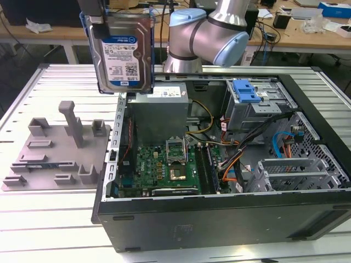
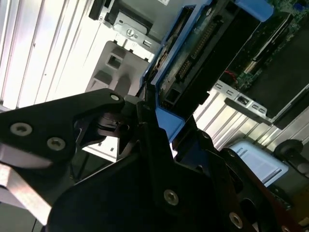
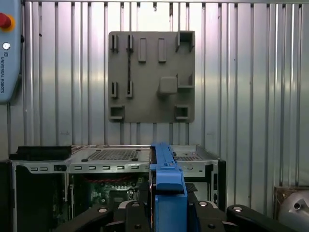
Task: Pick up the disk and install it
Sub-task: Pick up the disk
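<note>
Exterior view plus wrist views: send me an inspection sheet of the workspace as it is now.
Surface: ribbed metal table, carrying the grey tray and the open computer case.
Job's things: the disk, upright in the air near the case's side toward the tray.
Clutter: nothing seen.
Grippers: gripper shut on the disk.
Cables: orange, blue and black cables loose inside the case.
Surroundings: wooden benches behind; a pendant with a red button.

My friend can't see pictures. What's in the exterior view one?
A robot arm's end effector holds the disk upright in the air above a ribbed metal table. Lower down, a grey tray with posts lies toward the exterior view's left, and an open computer case, circuit board showing, toward its right.
</note>
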### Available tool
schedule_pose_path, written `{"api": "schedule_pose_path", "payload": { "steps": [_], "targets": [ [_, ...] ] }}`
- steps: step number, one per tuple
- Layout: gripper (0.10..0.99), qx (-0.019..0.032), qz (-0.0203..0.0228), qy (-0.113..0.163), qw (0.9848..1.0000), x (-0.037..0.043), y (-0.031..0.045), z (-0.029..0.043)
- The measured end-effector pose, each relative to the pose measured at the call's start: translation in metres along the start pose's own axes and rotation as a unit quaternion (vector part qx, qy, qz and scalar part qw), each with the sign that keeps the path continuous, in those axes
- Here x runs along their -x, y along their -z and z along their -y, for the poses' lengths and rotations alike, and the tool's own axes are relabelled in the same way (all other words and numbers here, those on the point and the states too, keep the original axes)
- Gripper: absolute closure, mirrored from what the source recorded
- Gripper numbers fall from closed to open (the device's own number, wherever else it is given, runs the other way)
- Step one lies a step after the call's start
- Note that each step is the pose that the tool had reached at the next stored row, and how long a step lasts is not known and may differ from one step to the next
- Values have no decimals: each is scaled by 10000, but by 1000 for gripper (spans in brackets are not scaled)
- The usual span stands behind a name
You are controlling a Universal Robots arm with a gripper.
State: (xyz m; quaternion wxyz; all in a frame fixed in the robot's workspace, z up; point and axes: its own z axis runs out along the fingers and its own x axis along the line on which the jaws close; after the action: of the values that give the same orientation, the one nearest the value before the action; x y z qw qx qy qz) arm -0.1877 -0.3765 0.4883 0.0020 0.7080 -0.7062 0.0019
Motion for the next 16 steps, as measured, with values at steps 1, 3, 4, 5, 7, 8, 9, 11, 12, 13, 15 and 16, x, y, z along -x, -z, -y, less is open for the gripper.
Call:
{"api": "schedule_pose_path", "payload": {
  "steps": [1,3,4,5,7,8,9,11,12,13,15,16],
  "targets": [
    [718,13,1,0,10000,-25,0,41],
    [718,65,6,-1,10000,-67,0,127],
    [718,79,7,0,10000,-85,0,163],
    [718,97,7,0,10000,-126,0,218],
    [718,117,7,1,9999,-199,-1,294],
    [718,123,6,0,9999,-226,-1,318],
    [718,128,6,0,9999,-255,-1,344],
    [718,139,5,0,9999,-309,-2,391],
    [718,145,4,0,9999,-342,-2,419],
    [718,159,4,0,9999,-449,-2,507],
    [718,176,4,1,9998,-587,-3,621],
    [718,186,4,1,9998,-670,-4,689]
  ]
}}
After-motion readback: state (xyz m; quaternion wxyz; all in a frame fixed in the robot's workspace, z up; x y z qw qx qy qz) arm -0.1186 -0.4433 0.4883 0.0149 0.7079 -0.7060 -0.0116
